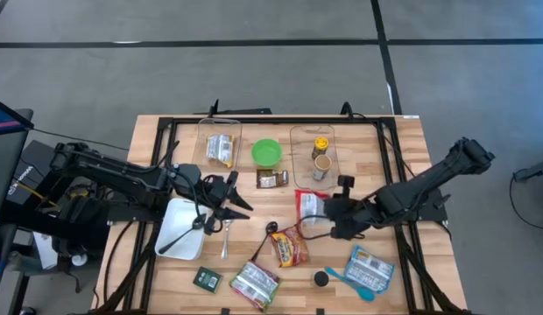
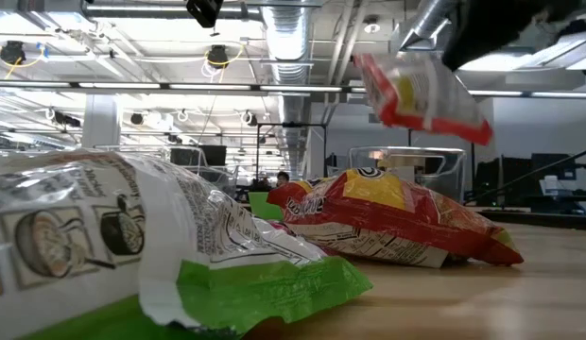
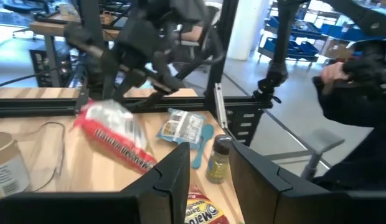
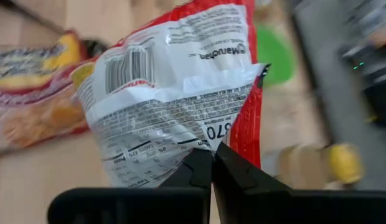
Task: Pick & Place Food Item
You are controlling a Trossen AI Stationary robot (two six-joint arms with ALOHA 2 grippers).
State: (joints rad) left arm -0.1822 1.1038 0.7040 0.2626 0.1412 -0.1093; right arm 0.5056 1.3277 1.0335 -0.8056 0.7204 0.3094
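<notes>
The right gripper [image 4: 211, 151] is pinching the edge of a red and white noodle packet [image 4: 174, 87], its fingers closed tight on the crimped seam. In the low view the packet [image 2: 421, 90] is hanging clear above the wooden table [image 1: 403, 157], tilted, with open air beneath it. It is being held above the table's middle, just left of the gripper [image 1: 328, 213]. Bare wood is lying to its right; a clear tray [image 1: 313, 153] is standing just beyond it, and a red and yellow snack bag [image 1: 289, 248] is lying just nearer. The left gripper [image 1: 241, 206] is waiting over the table's left half, beside a white dish [image 1: 171, 234], its fingers parted and holding nothing.
</notes>
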